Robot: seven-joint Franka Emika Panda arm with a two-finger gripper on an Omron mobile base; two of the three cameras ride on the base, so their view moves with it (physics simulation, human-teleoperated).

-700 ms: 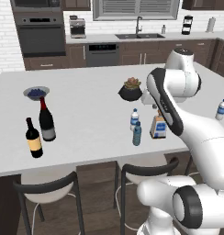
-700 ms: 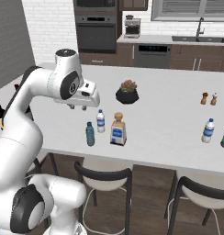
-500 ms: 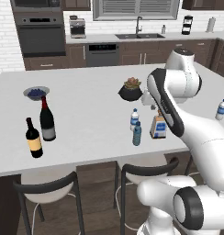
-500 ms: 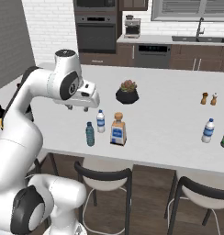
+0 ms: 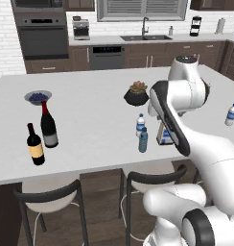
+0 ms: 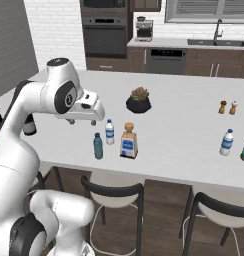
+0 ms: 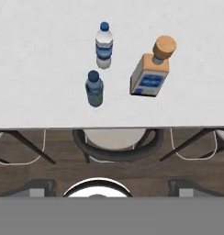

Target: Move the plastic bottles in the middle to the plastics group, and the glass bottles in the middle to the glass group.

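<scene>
With its jaws spread above the counter's point(image 6: 184, 145) near edge, the gripper point(image 6: 83, 120) should drop short of the teal bottle point(image 7: 94, 88), clear of the clear bottle point(image 7: 103, 45).

Matt white counter point(image 7: 49, 69); cork-stoppered square bottle point(image 7: 151, 75) looks glossy, possibly glass.

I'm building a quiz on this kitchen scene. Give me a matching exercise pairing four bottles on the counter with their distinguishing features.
Things:
1. teal bottle
2. square bottle
3. tall wine bottle
4. shorter wine bottle

Features:
A. yellow label
B. tan cork stopper
C. red cap, grey label
D. blue-tinted all over, nearest the counter's front edge of the middle three

Pairs: 1-D, 2-B, 3-C, 4-A
</scene>
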